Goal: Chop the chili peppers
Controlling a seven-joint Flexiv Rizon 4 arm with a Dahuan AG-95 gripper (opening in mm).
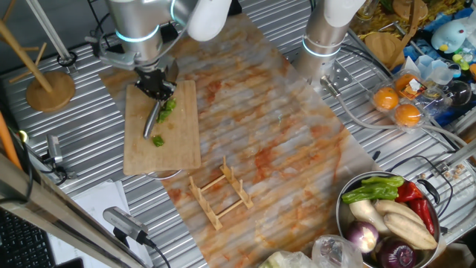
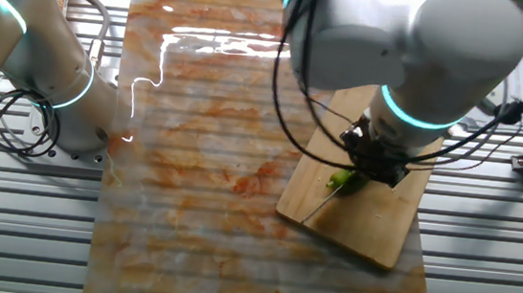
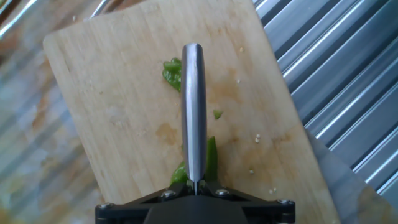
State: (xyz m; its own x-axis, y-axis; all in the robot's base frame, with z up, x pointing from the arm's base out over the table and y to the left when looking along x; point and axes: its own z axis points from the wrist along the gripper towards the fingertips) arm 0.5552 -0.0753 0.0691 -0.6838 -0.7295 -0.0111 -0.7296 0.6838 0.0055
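Note:
Bright green chili peppers lie in pieces on the bamboo cutting board (image 1: 182, 141): one chunk (image 1: 158, 141) near the end of the knife's handle, the bigger piece (image 1: 169, 106) under my gripper. In the hand view a chunk (image 3: 171, 71) sits left of the handle's far end, a tiny bit (image 3: 217, 114) to its right, and the main piece (image 3: 211, 158) close to the jaws. My gripper (image 1: 158, 91) is shut on a knife (image 3: 193, 112), whose steel handle points away across the board. The other fixed view shows the pepper (image 2: 343, 180) beneath the gripper (image 2: 375, 162).
A wooden rack (image 1: 221, 195) stands on the stained mat (image 1: 282, 126) beside the board. A metal bowl (image 1: 349, 223) of mixed vegetables sits front right. A second arm's base (image 1: 327, 37) rises at the back, with oranges (image 1: 398, 104) beside it. A wooden stand (image 1: 48, 85) is left.

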